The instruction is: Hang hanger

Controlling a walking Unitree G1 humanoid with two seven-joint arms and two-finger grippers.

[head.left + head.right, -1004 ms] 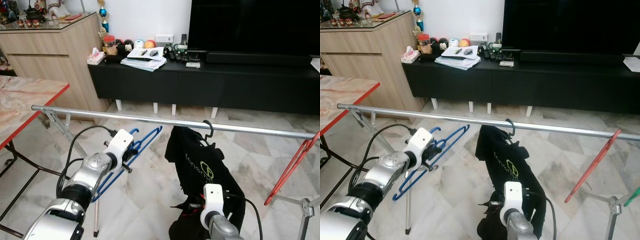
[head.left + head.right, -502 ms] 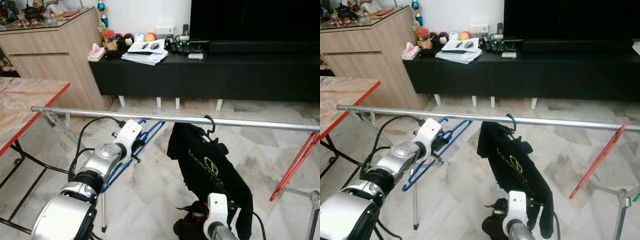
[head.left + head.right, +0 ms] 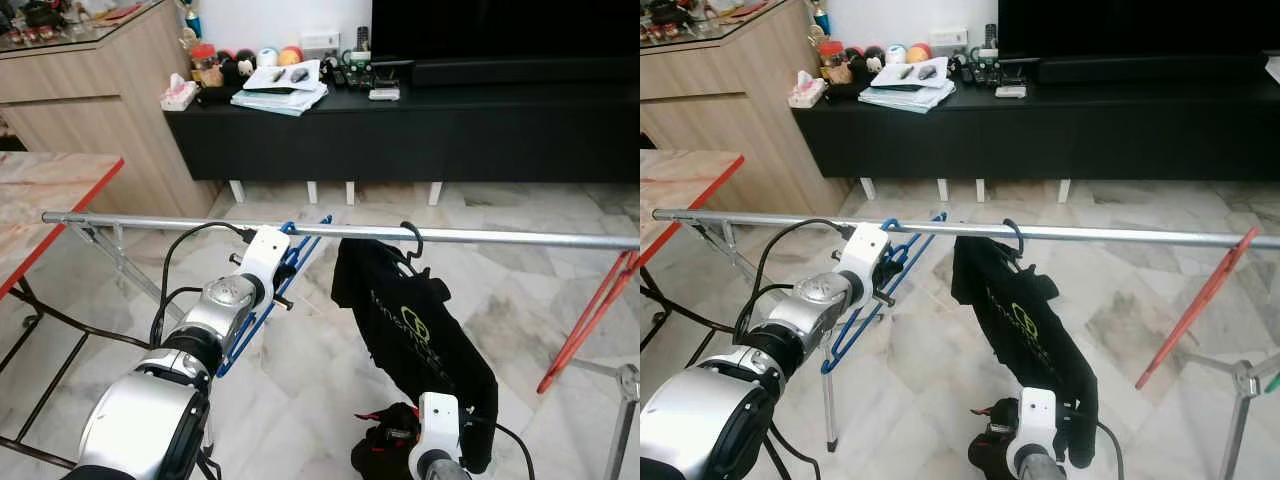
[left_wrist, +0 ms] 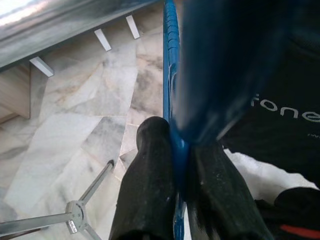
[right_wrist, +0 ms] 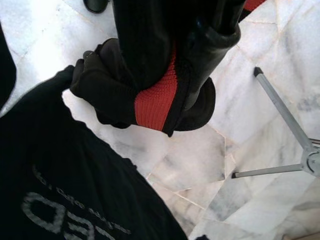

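A long black TV cabinet [image 3: 480, 130] stands along the back wall, with a stack of papers [image 3: 280, 98] and small items on its top near its left end. Beside it, at the left, there is a light wooden sideboard [image 3: 90, 110], and a table with a red edge [image 3: 50, 200] comes in from the left side. The floor [image 3: 300, 370] is of pale marble tiles.

In front of the robot a metal drying rail [image 3: 520, 238] runs across from left to right, carried by thin metal legs at its left end. A black T-shirt [image 3: 415, 335] with a light logo hangs from the rail near its middle, on a black hook [image 3: 412, 240] that sits over the rail. A red hanger [image 3: 590, 315] leans down from the right end of the rail.

The left gripper [image 4: 180, 170] is raised just under the rail, a little left of the T-shirt. Its two black fingers [image 4: 150, 185] are pressed together on the shaft of the blue hanger [image 3: 285, 275], one finger on each side of it. The top of the blue hanger reaches the rail, but I cannot tell if its hook is over the rail already.

The right gripper [image 5: 175, 65] is low, near the floor under the T-shirt, and its fingers are clamped on a black cloth with red trim [image 5: 150, 105].
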